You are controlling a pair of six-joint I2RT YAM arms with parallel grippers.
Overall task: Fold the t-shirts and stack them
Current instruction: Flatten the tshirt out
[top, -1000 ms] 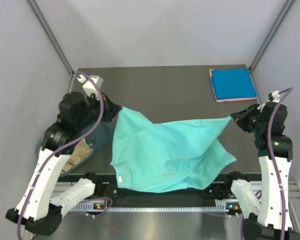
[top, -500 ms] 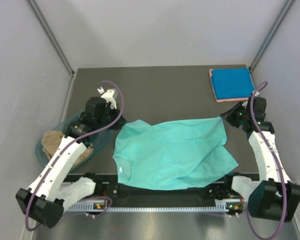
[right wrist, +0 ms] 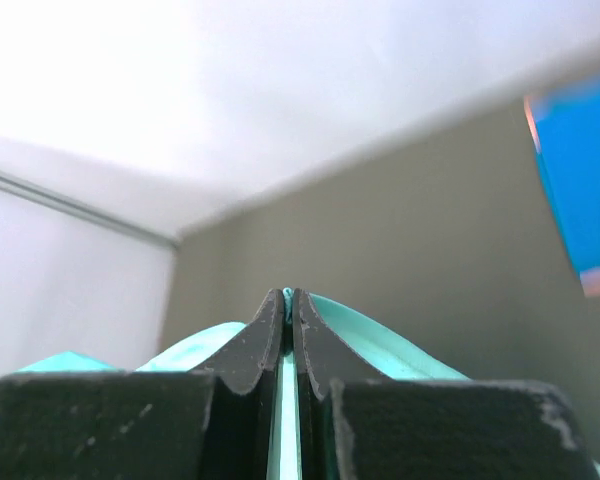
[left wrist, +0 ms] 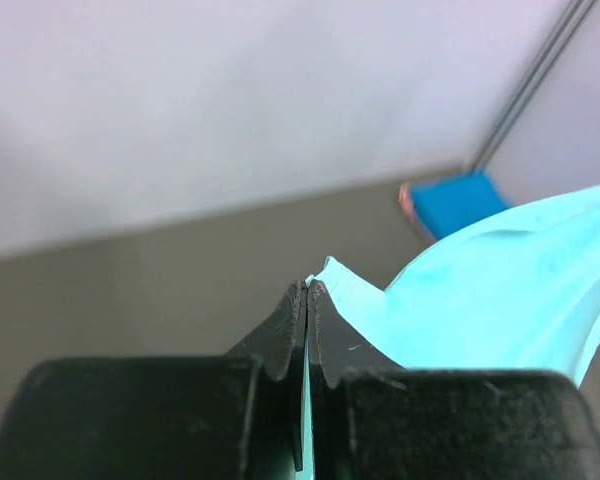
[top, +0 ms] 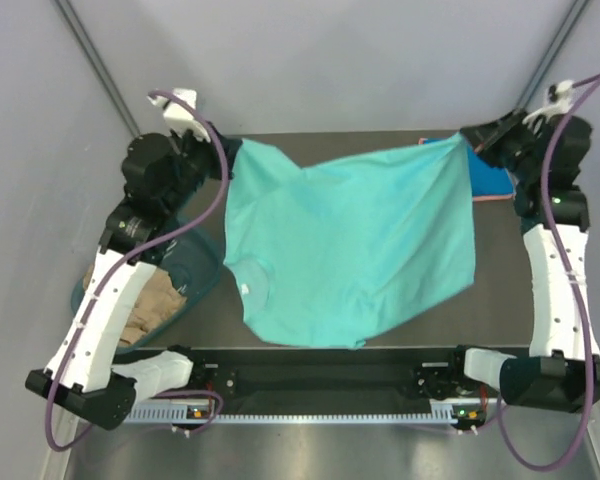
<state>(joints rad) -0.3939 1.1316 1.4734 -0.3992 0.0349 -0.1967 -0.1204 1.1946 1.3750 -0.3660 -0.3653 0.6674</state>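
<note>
The teal-green t-shirt hangs spread in the air between both arms, white neck label at its lower left. My left gripper is shut on its upper left corner; in the left wrist view the cloth is pinched between the closed fingers. My right gripper is shut on the upper right corner; the right wrist view shows the cloth clamped at the fingertips. A folded bright blue t-shirt lies on a pink one at the far right, partly hidden by the hanging shirt. A tan t-shirt lies in the tub.
A translucent teal plastic tub sits on the table's front left under my left arm. The dark table is walled by grey panels. A black rail runs along the near edge.
Both grippers rose and moved toward the back, lifting the teal-green shirt off the table so it now hangs spread between them. It covers part of the blue stack.
</note>
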